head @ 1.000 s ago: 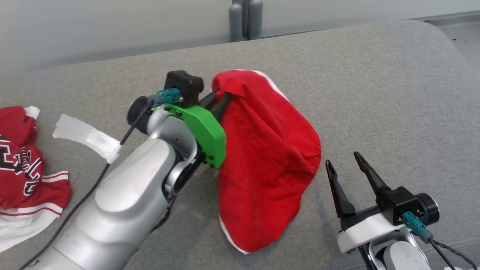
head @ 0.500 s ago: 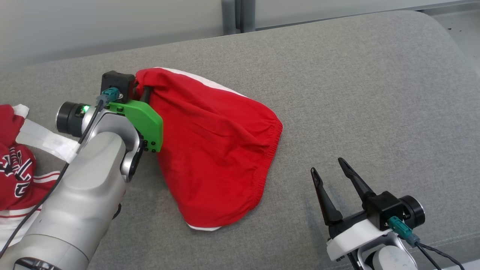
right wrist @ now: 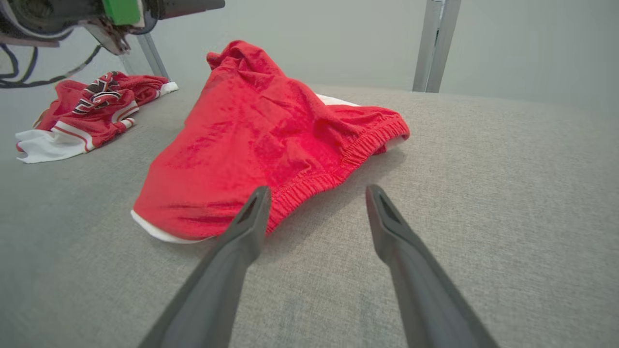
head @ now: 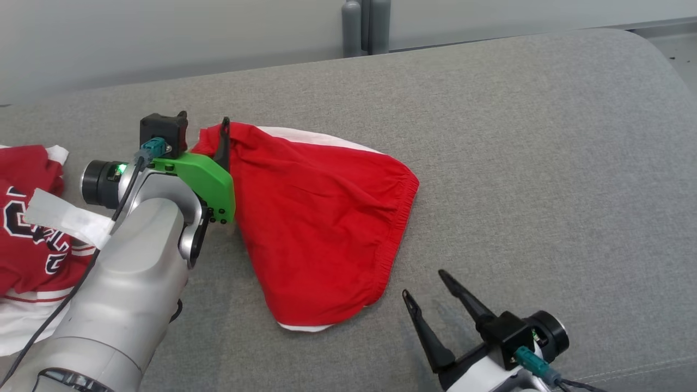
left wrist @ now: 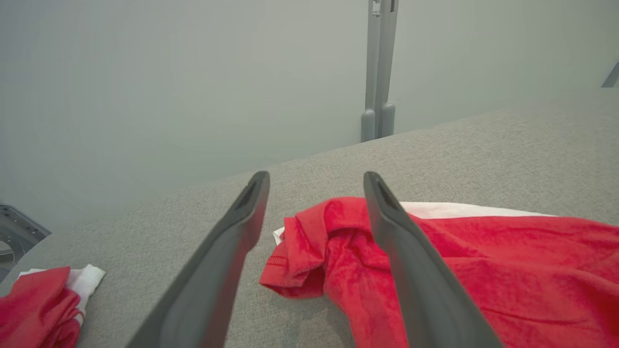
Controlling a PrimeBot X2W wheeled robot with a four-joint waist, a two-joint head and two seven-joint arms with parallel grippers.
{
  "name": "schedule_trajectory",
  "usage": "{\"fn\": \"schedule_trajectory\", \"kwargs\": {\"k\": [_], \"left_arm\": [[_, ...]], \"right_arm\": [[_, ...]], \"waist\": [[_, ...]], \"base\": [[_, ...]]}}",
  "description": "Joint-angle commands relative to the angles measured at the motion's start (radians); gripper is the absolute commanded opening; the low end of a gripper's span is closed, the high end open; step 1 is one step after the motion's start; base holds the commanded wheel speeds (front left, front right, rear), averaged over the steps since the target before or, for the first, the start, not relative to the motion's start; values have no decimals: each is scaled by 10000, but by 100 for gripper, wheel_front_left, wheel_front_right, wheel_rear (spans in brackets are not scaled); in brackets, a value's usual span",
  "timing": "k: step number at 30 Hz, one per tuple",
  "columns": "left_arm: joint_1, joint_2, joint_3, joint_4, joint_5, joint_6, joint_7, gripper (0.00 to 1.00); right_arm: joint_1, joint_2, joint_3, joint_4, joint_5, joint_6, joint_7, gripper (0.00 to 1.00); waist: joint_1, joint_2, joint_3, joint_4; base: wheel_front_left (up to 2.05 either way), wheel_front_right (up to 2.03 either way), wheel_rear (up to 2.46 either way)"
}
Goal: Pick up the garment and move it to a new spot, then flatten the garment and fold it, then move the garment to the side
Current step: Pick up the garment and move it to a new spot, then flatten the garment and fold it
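Garment (head: 321, 228) — red, with a white edge and an elastic hem — lies loosely spread midway across the grey upholstered surface (head: 544, 163). Far left sits a crumpled red-and-white jersey (head: 27, 228), apart from it. Next, the left end effector (left wrist: 315, 180) has its fingers spread wide, clasping nothing; the garment's bunched left corner lies between them. Lower right, the right end effector (head: 423, 283) hovers released and empty, just beside the garment's elastic hem.

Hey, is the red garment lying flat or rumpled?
Rumpled, not folded: the red garment lies loosely spread, its corner bunched by the open left claw.
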Motion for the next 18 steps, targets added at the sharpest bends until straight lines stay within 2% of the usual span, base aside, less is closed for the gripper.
{"fn": "schedule_trajectory", "kwargs": {"k": [1, 4, 7, 12, 18], "left_arm": [[25, -36, 42, -153, 143, 107, -102, 100], [233, 72, 173, -896, 380, 390, -168, 100], [791, 257, 573, -2293, 723, 763, -156, 100], [2253, 634, 1204, -4452, 1008, 1172, -155, 100], [4355, 1275, 1821, -6405, 1082, 1731, -157, 100]], "right_arm": [[129, -25, 118, 114, 29, -1, -47, 100], [75, -21, 455, 426, 131, -1, -47, 100], [-94, -28, 484, 768, 272, -1, -47, 100], [-315, -23, 301, 1400, 469, -1, -47, 100], [-629, -25, 173, 2100, 766, -1, -47, 100]], "waist": [[0, -1, -79, 250], [0, -1, -131, 558], [0, -1, -140, 897], [0, -1, -194, 1413], [0, -1, -233, 1920]], "base": [[0, 0, 0], [0, 0, 0], [0, 0, 0], [0, 0, 0], [0, 0, 0]]}}
